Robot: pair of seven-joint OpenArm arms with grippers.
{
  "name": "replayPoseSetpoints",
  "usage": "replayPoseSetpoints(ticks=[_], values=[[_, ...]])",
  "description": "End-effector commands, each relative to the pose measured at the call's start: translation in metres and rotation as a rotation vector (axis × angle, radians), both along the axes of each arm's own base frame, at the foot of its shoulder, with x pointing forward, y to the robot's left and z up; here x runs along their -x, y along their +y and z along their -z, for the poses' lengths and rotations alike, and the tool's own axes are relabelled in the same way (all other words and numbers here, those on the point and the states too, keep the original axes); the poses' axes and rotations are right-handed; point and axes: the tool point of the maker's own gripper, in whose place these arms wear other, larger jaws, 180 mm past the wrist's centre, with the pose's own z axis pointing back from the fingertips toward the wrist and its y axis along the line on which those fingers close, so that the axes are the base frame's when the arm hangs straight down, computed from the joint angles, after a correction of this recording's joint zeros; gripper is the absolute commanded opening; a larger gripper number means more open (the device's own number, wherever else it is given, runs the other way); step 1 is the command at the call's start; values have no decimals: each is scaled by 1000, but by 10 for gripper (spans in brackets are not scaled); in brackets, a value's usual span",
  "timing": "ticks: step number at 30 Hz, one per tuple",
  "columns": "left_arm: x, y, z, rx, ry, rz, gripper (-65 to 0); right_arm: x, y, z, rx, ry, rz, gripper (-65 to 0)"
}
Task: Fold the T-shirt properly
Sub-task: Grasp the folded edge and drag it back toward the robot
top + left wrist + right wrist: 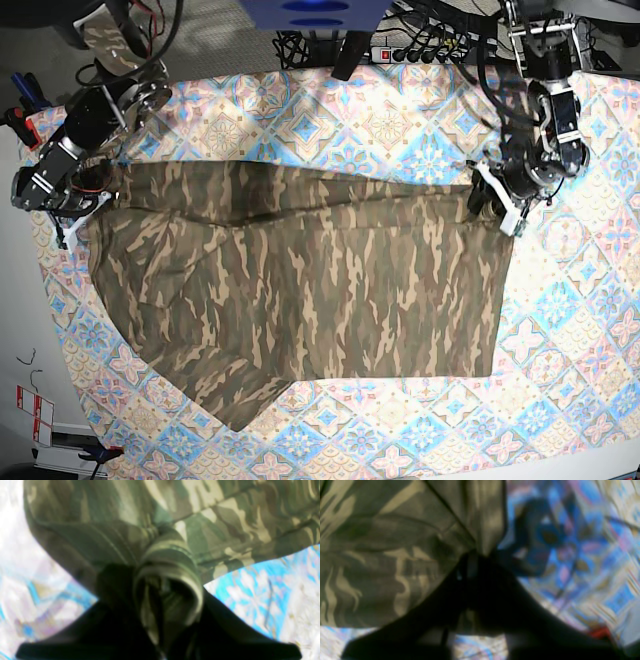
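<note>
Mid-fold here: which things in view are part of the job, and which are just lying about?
Part of the job:
- T-shirt, camouflage print
- left end effector, shut on the T-shirt
- right end effector, shut on the T-shirt

Just lying about:
- tablecloth under the shirt
- cables at the left edge

Both arms are mostly black, built of chunky rounded joints with silver metal parts and loose black cables looping along them. The left arm (545,110) shows white pieces near its gripper (492,205). The right arm (85,125) carries a round silver disc and ends in a dark gripper (75,215) with pale trim.
</note>
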Motion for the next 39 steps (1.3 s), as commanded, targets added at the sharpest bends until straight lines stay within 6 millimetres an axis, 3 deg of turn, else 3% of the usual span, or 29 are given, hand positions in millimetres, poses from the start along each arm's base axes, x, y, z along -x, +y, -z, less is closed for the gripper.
replayPoseSetpoints(ticks=[1, 7, 11, 16, 21, 34, 39], values=[[35, 18, 21, -104, 146, 25, -587, 39, -23, 1, 77, 150, 30, -643], [84, 25, 35, -108, 225, 7, -587, 67, -25, 10, 86, 204, 31, -643], [105, 44, 25, -144, 216, -40, -587, 87, -27, 15, 89, 241, 34, -643], [133, 67, 18, -181, 236, -98, -587, 117, -45, 3, 171, 274, 43, -643], [155, 78, 18, -193, 266, -130, -587, 144, -39, 0, 214, 302, 38, -643], [208, 78, 20, -173, 288, -144, -587, 190, -38, 0, 238, 402, 30, -643], [223, 66, 22, -138, 263, -161, -587, 194, -40, -1, 243, 409, 29, -643]])
